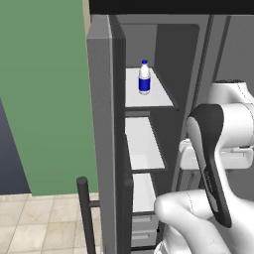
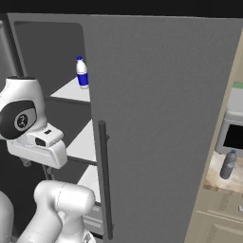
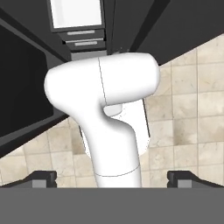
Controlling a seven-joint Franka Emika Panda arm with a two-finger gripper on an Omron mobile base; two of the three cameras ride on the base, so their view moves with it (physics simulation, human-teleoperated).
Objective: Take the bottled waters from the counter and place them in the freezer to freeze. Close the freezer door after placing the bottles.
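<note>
On the top white shelf (image 1: 149,96) inside the freezer (image 1: 171,54) stands the white bottle (image 1: 144,78) with its blue label and blue cap, upright and near the shelf's middle; from the right base camera the same bottle (image 2: 82,73) shows just past the edge of the plain grey fridge door (image 2: 161,118), which has a dark vertical bar handle (image 2: 104,180). The freezer door (image 1: 101,134) is swung open toward the cameras and seen edge-on, with its own dark bar handle (image 1: 85,213) low at the left. Below the top shelf come two more white shelves and then grey drawers (image 1: 144,223). The translucent grey bottle (image 2: 228,164) stands upright on the counter (image 2: 223,182) at the far right, beside what looks like a microwave, though little of that appliance is in frame. The gripper (image 3: 111,179) points down at the beige floor tiles (image 3: 197,109), its fingertips (image 3: 41,178) far apart at the two sides of the hand camera's picture with nothing between them. The arm's white links are folded low in front of the open freezer, well below the shelved bottle.
</note>
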